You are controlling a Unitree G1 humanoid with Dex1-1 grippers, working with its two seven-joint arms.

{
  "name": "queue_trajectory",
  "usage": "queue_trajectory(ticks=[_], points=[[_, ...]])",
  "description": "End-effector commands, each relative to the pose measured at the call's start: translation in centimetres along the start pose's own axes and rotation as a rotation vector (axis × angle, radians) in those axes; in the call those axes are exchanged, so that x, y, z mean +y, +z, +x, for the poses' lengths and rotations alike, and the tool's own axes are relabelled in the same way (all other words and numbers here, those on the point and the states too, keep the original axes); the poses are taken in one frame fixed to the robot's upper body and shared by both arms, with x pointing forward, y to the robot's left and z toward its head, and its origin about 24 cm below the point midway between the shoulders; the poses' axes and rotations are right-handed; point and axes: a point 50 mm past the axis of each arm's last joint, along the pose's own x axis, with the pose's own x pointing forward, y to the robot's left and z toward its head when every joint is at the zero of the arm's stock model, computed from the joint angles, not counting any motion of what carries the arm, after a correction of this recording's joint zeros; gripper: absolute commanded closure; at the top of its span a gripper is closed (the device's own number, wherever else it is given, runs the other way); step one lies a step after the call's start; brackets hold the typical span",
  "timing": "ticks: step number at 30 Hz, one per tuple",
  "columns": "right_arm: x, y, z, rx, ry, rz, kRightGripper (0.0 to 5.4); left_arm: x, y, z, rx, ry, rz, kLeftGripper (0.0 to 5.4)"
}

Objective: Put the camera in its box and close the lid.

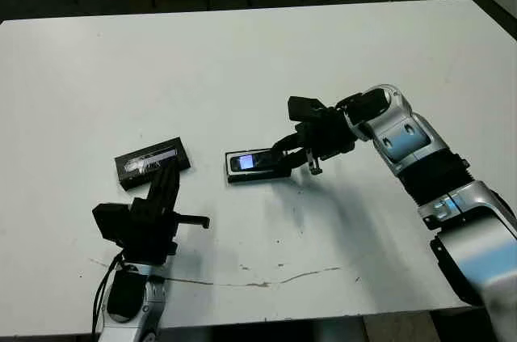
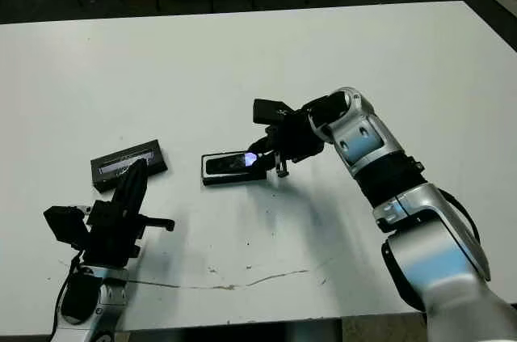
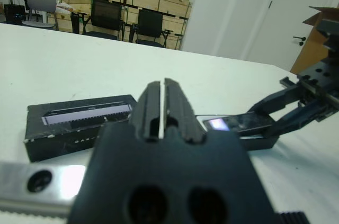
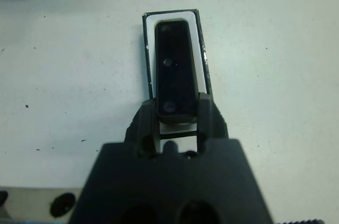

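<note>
- Left gripper [image 1: 166, 188] nearest, at the table's near-left edge, fingers pressed together, holding nothing, pointing toward the lid.
- Lid [image 1: 152, 163] flat on the table [image 1: 242, 59] just beyond that gripper, printed side up, apart from the box.
- Box [image 4: 149, 54] mid-table, right of the lid, white lining showing round the camera.
- Camera [image 4: 173, 65] over the box, lined up with it; far end looks down in the tray, near end tipped up in the right gripper.
- Right gripper [image 4: 176, 108] narrow, fingers clamped on the camera's near end, one on each side.
- Step, as I read it: seating the camera, not finished. Lid step untouched.
- Next move likely calls for lowering the held end flat into the lining, then letting go without dragging the box; after that the lid needs fetching.
- Hard to tell: whether the far end touches the lining; glare on the camera face in the head views; lid print unreadable.
- Chairs and shelving beyond the table, blurred.
</note>
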Motion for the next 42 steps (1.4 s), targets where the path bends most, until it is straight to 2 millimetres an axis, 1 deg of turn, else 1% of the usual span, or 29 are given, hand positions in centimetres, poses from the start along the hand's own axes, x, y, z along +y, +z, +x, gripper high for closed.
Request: queue_trajectory(ticks=[1, 5, 8, 11, 16, 19, 20, 22, 23, 25, 28, 31, 33, 35, 38, 40, 42], points=[[-0.3, 0.5, -0.5, -0.045, -0.050, -0.075, 4.15, 0.4, -1.1, -1.3, 0.074, 0.034, -0.001, 5.40], [-1.1, 0.6, -2.7, -0.060, -0.144, -0.094, 3.44, 0.5, -1.1, -1.3, 0.073, 0.031, -0.011, 5.40], [-1.6, 0.8, -4.5, -0.033, -0.232, -0.123, 2.91, 0.4, -1.1, -1.3, 0.083, 0.037, -0.008, 5.40], [-1.7, 0.8, -5.9, -0.055, -0.297, -0.143, 2.37, 0.5, -1.0, -1.3, 0.078, 0.033, 0.007, 5.40], [-1.6, 0.6, -8.0, -0.096, -0.347, -0.110, 1.50, 0.6, -1.1, -1.3, 0.074, 0.037, 0.007, 5.40], [-1.4, 0.2, -8.5, -0.113, -0.375, -0.098, 0.97, 0.6, -1.0, -1.2, 0.076, 0.036, 0.001, 5.40], [-1.3, -0.2, -8.5, -0.148, -0.396, -0.067, 0.79, 0.7, -1.0, -1.2, 0.075, 0.035, 0.001, 5.40], [-1.0, -1.0, -8.5, -0.242, -0.508, 0.030, 0.44, 0.8, -0.8, -1.2, 0.063, 0.029, 0.020, 5.40], [-0.6, -1.5, -8.5, -0.279, -0.594, 0.066, 0.27, 0.9, -0.6, -1.2, 0.055, 0.024, 0.036, 5.40], [0.2, -2.3, -8.3, -0.312, -0.725, 0.110, 0.01, 1.3, -0.1, -1.1, 0.034, 0.014, 0.070, 5.40], [2.0, -3.5, -7.9, -0.311, -0.817, 0.171, 0.21, 2.3, 1.4, -0.9, -0.017, -0.014, 0.168, 5.40], [4.0, -4.9, -7.3, -0.319, -0.852, 0.203, 0.73, 3.5, 3.5, -0.7, -0.061, -0.048, 0.238, 5.40], [5.4, -5.8, -7.1, -0.315, -0.835, 0.239, 1.12, 4.4, 5.4, -0.4, -0.092, -0.080, 0.301, 5.40], [6.2, -6.3, -7.2, -0.333, -0.808, 0.273, 1.51, 5.3, 7.0, -0.1, -0.117, -0.120, 0.378, 5.40], [6.9, -6.7, -7.7, -0.346, -0.794, 0.276, 2.07, 6.7, 9.5, 0.7, -0.111, -0.170, 0.502, 5.40], [6.9, -6.6, -8.3, -0.317, -0.798, 0.247, 2.38, 7.5, 11.2, 1.6, -0.086, -0.221, 0.558, 5.40], [6.8, -6.4, -8.7, -0.312, -0.795, 0.237, 2.76, 8.1, 12.7, 2.8, -0.067, -0.293, 0.607, 5.18]])
